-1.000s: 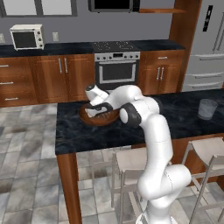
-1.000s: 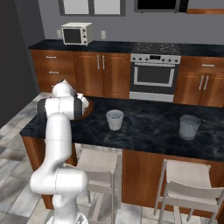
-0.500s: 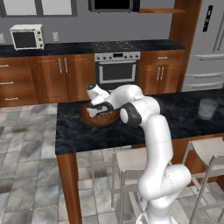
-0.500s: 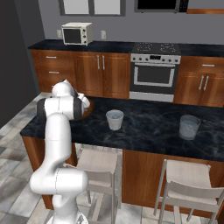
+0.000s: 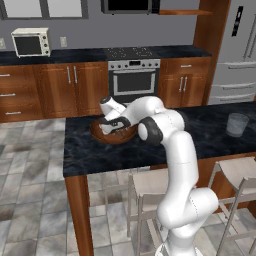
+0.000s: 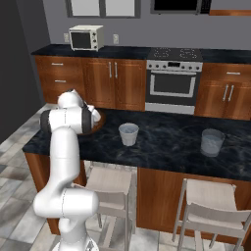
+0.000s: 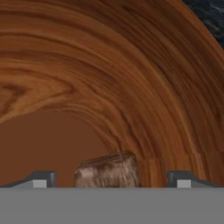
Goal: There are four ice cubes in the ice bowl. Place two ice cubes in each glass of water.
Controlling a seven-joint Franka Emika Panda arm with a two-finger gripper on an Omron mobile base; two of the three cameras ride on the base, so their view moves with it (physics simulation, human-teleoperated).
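So the ice bowl [image 5: 114, 134] is this wide, shallow wooden thing, reddish-brown with really bold curved grain rings running around the inside wall and a flatter, plainer brown floor. It's round, so no real long axis, it just sits flat with the mouth facing up, near the left end of the black marbled island counter [image 5: 200, 125]. Up close in the hand view there's one ice cube [image 7: 108, 171] lying on the bowl floor right where it starts curving up; it's see-through enough that it mostly picks up the wood colour, with a paler frosty patch on one side. It looks a bit wider than tall from here and sits slightly skewed, top edge tilted. The gripper [image 7: 111, 178] is down inside the bowl with its fingers spread wide, one tip on either side of the cube with a gap both sides, so it's released, not pinching anything. The two glasses of water are pale translucent tumblers standing upright on the same counter: the nearer tumbler [image 6: 129, 134] sits around the middle, the far tumbler [image 6: 213, 142] well apart toward the right end. Room-wise: wood cabinets along the back wall, a stainless oven [image 5: 133, 81], a white toaster oven [image 5: 30, 42] on the back counter, a fridge [image 5: 235, 55], grey stone floor tiles and pale stools [image 6: 204, 213] tucked under the island.
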